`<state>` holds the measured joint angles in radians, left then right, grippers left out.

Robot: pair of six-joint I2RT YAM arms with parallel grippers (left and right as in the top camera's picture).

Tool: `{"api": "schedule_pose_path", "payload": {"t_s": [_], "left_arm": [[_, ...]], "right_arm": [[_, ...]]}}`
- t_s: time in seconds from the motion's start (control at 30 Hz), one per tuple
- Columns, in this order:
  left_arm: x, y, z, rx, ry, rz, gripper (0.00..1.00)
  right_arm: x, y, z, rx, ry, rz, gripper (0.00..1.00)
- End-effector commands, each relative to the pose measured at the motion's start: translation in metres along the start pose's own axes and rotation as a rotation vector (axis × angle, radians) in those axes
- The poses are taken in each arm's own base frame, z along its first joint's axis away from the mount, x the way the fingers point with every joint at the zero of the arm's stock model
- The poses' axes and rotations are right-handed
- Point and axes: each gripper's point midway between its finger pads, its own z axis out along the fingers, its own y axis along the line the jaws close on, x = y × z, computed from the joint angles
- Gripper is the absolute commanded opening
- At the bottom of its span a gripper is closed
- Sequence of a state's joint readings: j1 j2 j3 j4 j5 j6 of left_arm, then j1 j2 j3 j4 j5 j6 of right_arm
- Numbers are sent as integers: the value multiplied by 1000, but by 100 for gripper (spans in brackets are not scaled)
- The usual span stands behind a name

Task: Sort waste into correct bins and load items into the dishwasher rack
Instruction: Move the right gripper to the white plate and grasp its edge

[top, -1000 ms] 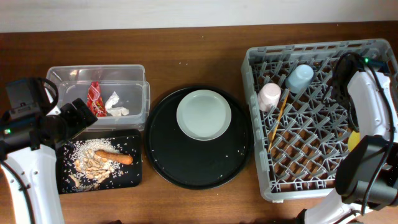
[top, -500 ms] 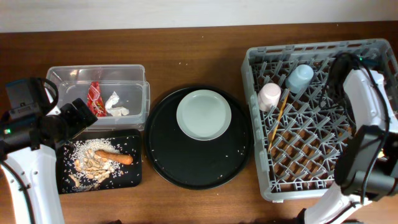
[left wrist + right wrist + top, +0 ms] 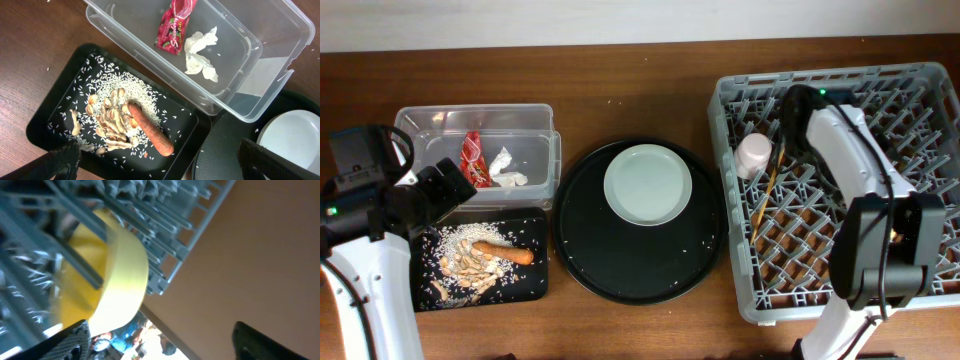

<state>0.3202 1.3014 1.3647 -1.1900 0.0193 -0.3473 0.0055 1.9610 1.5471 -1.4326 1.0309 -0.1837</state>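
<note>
Your left gripper (image 3: 450,185) has its fingers spread wide and holds nothing. It is near the shallow black rectangular tray (image 3: 535,285), which holds beige food scraps with rice-like grains (image 3: 465,262) and an orange-brown sausage-like stick (image 3: 505,252). Just beside it, the clear plastic rectangular tub (image 3: 420,120) holds a red snack wrapper (image 3: 472,158) and crumpled white paper (image 3: 505,168). Your right gripper (image 3: 160,332) is also spread and empty, over the large grey pegged plastic rack (image 3: 740,290) — in it are a pale pink cup (image 3: 754,153), wooden chopsticks (image 3: 767,195) and a yellow bowl (image 3: 120,280). The pale white plate (image 3: 648,185) rests on the large round black tray (image 3: 590,260).
</note>
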Motion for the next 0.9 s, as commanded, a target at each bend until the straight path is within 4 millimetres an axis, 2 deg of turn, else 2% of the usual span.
{"api": "schedule_pose_path", "payload": {"t_s": [0.0, 0.1, 0.13, 0.2, 0.27, 0.3, 0.37, 0.47, 0.53, 0.6, 0.67, 0.73, 0.87], "left_arm": [[2, -1, 1, 2, 7, 3, 99], [2, -1, 1, 3, 7, 3, 99], [2, -1, 1, 3, 7, 3, 99], [2, -1, 1, 3, 7, 3, 99], [2, -1, 1, 2, 7, 3, 99], [2, -1, 1, 3, 7, 3, 99], [2, -1, 1, 2, 7, 3, 99], [2, -1, 1, 2, 7, 3, 99], [2, -1, 1, 3, 7, 3, 99], [2, -1, 1, 2, 7, 3, 99], [2, -1, 1, 3, 7, 3, 99], [2, -1, 1, 3, 7, 3, 99], [2, -1, 1, 3, 7, 3, 99]], "right_arm": [[-14, 27, -16, -83, -57, -33, 98], [-29, 49, -33, -205, -133, -16, 98], [-40, 60, -50, -304, -194, 5, 97], [-58, 64, -87, -465, -306, 74, 98], [-67, 61, -134, -659, -410, 164, 99], [-67, 65, -181, -878, -504, 163, 98], [-52, 77, -267, -1290, -651, 72, 98], [-48, 94, -304, -1420, -722, -32, 98], [-50, 105, -313, -1415, -727, -63, 99], [-55, 123, -319, -1380, -697, -79, 57], [-67, 131, -306, -1261, -618, 20, 43], [-81, 141, -289, -1133, -539, 111, 46], [-98, 165, -272, -1076, -452, 118, 47]]}}
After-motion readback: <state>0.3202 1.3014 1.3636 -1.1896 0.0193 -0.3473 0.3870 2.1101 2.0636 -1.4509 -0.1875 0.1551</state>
